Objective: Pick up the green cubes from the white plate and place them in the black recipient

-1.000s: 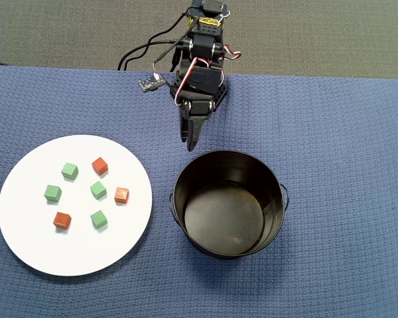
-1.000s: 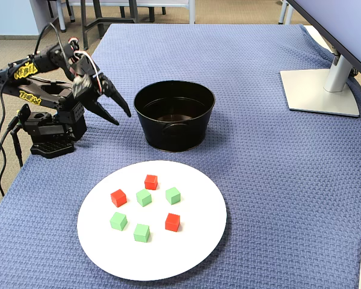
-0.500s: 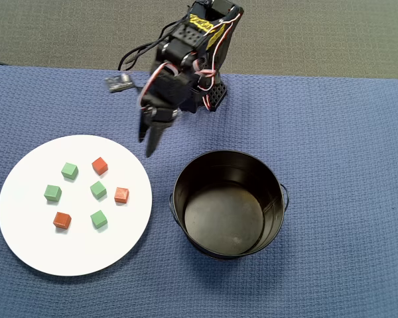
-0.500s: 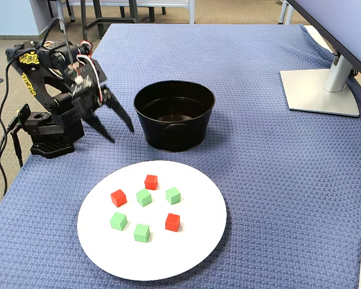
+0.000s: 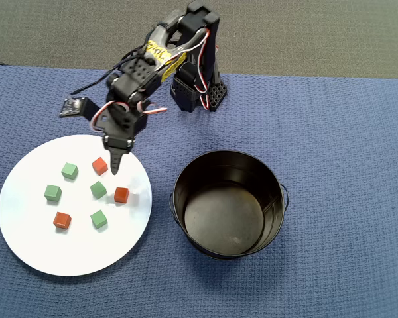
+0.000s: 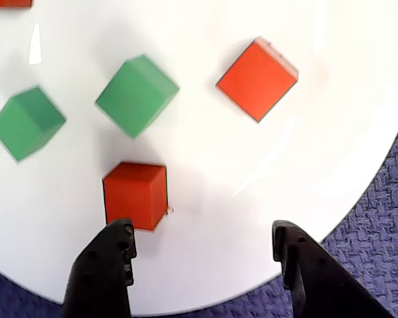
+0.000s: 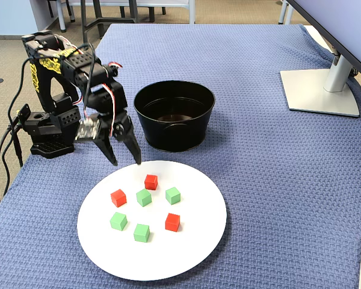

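Note:
Four green cubes lie on the white plate [image 5: 73, 252] with three red-orange cubes: in the overhead view they are at the top left [image 5: 69, 170], left [image 5: 52, 193], middle [image 5: 98, 189] and bottom [image 5: 99, 218]. Two green cubes show in the wrist view [image 6: 137, 95] [image 6: 26, 122]. My gripper [image 5: 114, 165] is open and empty, just above the plate's far edge [image 7: 126, 161]. A red-orange cube [image 6: 135, 194] lies just ahead of the left finger [image 6: 106, 265]. The black recipient [image 5: 222, 215] stands empty right of the plate.
The arm's base [image 7: 48, 138] and cables stand at the table's left edge in the fixed view. A monitor stand [image 7: 319, 90] is at the far right. Blue cloth [image 7: 277, 198] covers the table.

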`<action>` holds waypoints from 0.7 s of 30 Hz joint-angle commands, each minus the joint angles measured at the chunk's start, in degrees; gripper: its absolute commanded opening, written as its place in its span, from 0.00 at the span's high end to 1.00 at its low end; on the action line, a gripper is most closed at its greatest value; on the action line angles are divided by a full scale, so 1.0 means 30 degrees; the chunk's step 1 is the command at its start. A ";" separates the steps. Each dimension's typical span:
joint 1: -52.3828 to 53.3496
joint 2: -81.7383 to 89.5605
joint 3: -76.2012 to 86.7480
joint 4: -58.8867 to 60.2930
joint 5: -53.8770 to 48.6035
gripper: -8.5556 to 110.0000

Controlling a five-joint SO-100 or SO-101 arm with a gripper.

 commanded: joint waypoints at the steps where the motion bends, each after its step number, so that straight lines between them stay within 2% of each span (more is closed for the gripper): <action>1: 0.0410 -0.1611 -0.3545 0.1201 0.1025 0.75; 7: 0.0615 -0.3516 -0.5186 0.1523 0.2549 0.74; 12: 0.1055 -0.4687 -0.6123 0.1758 0.7266 0.75; 17: 0.1230 -0.4395 -0.5859 0.2021 1.0459 0.78; 21: 0.1260 -0.4541 -0.5684 0.0937 1.0137 0.79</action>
